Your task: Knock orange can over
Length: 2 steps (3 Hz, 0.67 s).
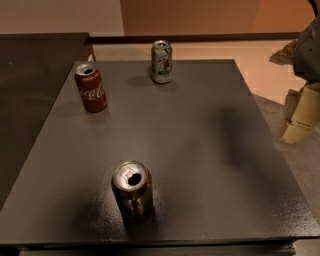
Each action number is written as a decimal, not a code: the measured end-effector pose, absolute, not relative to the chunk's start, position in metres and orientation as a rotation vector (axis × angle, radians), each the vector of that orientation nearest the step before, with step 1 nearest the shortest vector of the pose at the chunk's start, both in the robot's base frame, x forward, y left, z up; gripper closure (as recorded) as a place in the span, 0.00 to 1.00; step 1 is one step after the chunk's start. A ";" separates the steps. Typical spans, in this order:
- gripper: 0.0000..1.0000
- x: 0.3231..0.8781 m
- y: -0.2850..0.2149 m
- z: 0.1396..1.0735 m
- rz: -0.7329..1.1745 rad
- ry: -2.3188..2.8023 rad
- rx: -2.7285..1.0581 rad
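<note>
end effector [301, 116] right of the table [200, 150], partly cut off by the frame edge

This looks like an office or a lab test room rather than a home, though little of the room shows. A plain dark grey table [200, 150] with a speckled top stands beside a second dark table [35, 75], below a bare cream wall [60, 15] and an orange-tan panel [200, 15], on a hard speckled floor [300, 170]. A robot's gripper [300, 117] hangs past the table's right edge, over the floor.
</note>
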<state>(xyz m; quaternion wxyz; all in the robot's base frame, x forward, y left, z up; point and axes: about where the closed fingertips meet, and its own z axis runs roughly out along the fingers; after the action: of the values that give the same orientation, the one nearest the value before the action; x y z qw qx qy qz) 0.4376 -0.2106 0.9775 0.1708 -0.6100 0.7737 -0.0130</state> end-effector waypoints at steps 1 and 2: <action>0.00 0.438 -0.187 0.968 0.138 2.111 -1.742; 0.00 0.431 -0.150 0.964 0.277 1.979 -1.758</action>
<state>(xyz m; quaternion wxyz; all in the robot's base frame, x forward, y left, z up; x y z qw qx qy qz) 0.4308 -0.1495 0.9638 0.2380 -0.6415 0.7222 0.1012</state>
